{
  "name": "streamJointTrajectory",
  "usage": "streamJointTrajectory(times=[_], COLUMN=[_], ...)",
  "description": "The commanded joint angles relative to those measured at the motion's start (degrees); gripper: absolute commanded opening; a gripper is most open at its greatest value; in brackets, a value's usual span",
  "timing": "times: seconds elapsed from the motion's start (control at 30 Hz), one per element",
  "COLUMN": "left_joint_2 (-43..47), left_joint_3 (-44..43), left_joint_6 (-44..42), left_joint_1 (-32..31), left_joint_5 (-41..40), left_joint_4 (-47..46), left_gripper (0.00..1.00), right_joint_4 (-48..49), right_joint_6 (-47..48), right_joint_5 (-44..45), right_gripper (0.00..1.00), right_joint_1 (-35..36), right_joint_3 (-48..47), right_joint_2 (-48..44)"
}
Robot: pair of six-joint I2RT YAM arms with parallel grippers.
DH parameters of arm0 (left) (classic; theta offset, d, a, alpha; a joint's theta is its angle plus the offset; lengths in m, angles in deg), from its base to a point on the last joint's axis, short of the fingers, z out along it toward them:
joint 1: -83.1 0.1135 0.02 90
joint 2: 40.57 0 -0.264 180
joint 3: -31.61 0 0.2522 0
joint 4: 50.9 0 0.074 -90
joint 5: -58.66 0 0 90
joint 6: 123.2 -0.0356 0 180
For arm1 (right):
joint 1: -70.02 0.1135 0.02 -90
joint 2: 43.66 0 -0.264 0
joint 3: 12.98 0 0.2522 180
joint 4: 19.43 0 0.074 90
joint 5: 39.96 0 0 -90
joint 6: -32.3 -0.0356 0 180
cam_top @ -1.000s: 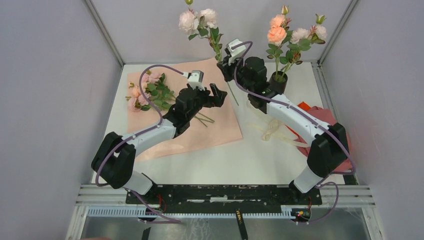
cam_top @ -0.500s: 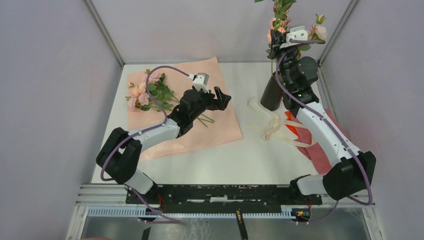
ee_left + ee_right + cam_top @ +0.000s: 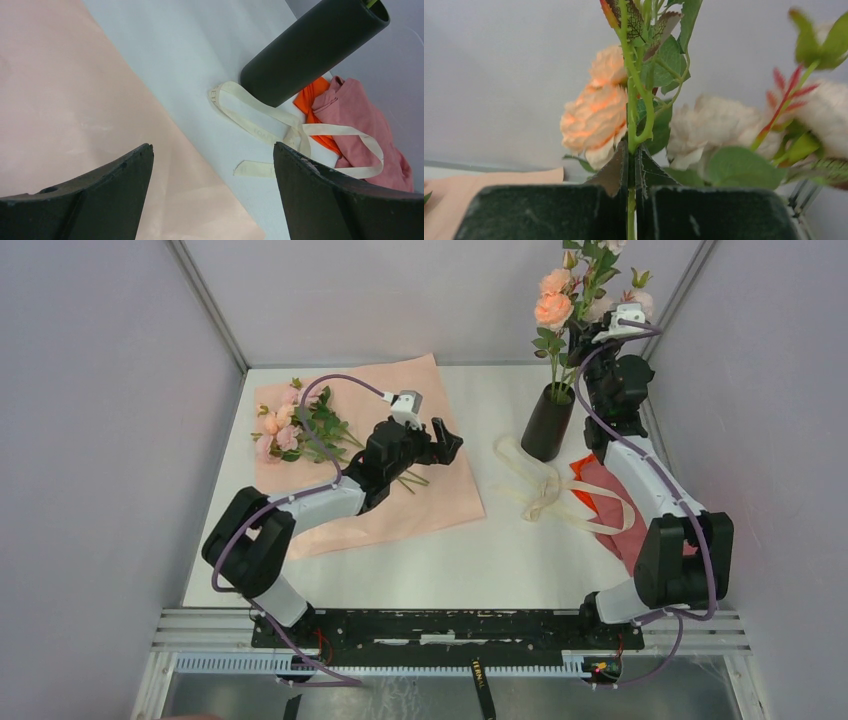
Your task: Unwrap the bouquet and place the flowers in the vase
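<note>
The light pink wrapping paper (image 3: 400, 495) lies spread flat, and the cream ribbon (image 3: 545, 495) lies loose beside it. Several pink flowers (image 3: 292, 425) rest on the paper's far left corner. The black vase (image 3: 548, 425) stands at the back right with peach and cream roses (image 3: 553, 308) in it. My right gripper (image 3: 592, 332) is raised above the vase, shut on a green flower stem (image 3: 631, 125) that runs up out of view. My left gripper (image 3: 446, 440) hovers open over the paper's right part, with nothing between its fingers (image 3: 100, 192).
A pink-red cloth (image 3: 625, 525) with an orange piece (image 3: 585, 470) lies right of the vase, under the ribbon's loops. Grey walls close in the table on the left, back and right. The left wrist view shows the vase (image 3: 310, 50) and the ribbon (image 3: 265, 120) ahead.
My right arm swung the held flower from the back centre over to the right, above the vase. My left gripper edged slightly to the right and stayed open.
</note>
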Motion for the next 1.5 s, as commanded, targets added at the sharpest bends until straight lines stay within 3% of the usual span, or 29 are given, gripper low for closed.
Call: streamJointTrajectory(times=[0.0, 0.43, 0.6, 0.7, 1.47], left_joint_2=[-0.62, -2.69, -2.93, -3.37, -5.55], left_joint_3=[-1.69, -1.84, -2.21, -2.20, -2.39], left_joint_6=[1.16, 2.23, 2.22, 2.53, 4.15], left_joint_1=[-0.11, -0.09, -0.16, -0.12, -0.10], left_joint_5=[0.60, 2.52, 2.89, 3.14, 4.66], left_joint_4=[-2.33, -3.76, -3.85, -4.18, -5.82], left_gripper=[0.94, 0.93, 0.93, 0.93, 0.92], right_joint_4=[6.10, 8.19, 8.33, 8.38, 12.92], right_joint_6=[-4.66, -3.98, -3.86, -3.73, -6.11], right_joint_5=[-2.81, -2.67, -4.39, -5.43, -6.49], right_gripper=[0.00, 0.00, 0.34, 0.42, 0.43], right_joint_1=[-0.07, 0.01, -0.06, -0.01, 0.84], right_joint_3=[3.89, 10.87, 10.71, 11.11, 23.19], right_joint_2=[0.23, -0.38, -0.70, -1.94, -16.23])
